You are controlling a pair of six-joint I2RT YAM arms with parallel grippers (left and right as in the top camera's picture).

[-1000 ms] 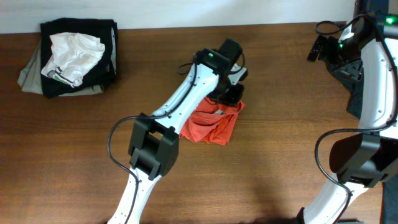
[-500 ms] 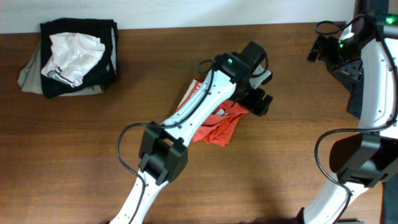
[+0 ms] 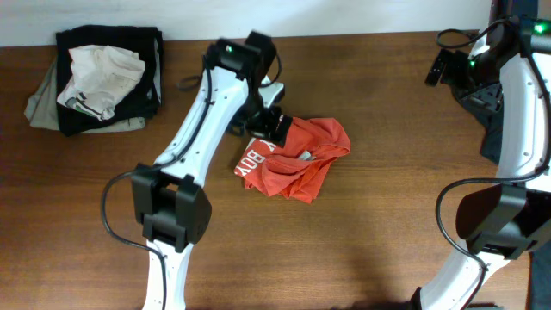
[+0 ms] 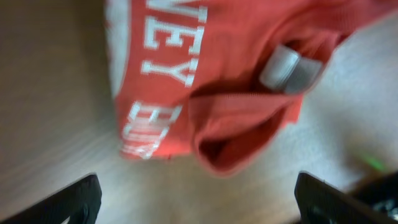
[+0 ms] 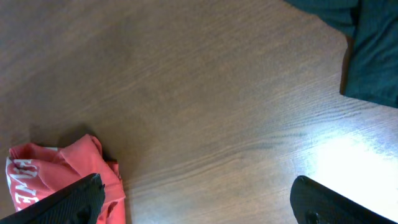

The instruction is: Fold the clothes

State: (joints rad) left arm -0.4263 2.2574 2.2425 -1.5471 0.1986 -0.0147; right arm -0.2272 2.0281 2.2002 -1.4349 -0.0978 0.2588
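— Overhead?
— The shirt [image 3: 297,159] lies crumpled mid-table, with the left gripper [image 3: 274,126] over its far left corner.
— Left wrist?
— Jaws wide, holding nothing; lettering [image 4: 166,46] and label [image 4: 287,67] show below.
— Right wrist?
— The right gripper [image 5: 199,202] is spread and empty too, the shirt well off. The cloth looks light and limp — best pinched at a hem or shoulder.

Overhead, the left gripper [image 3: 274,127] covers the upper-left part of the T-shirt [image 3: 301,164]. The left wrist view is blurred: the shirt runs off the top edge, its lettering [image 4: 168,53] only partly readable. In the right wrist view the shirt is cut by the lower-left corner and a dark cloth [image 5: 373,62] by the upper-right corner.
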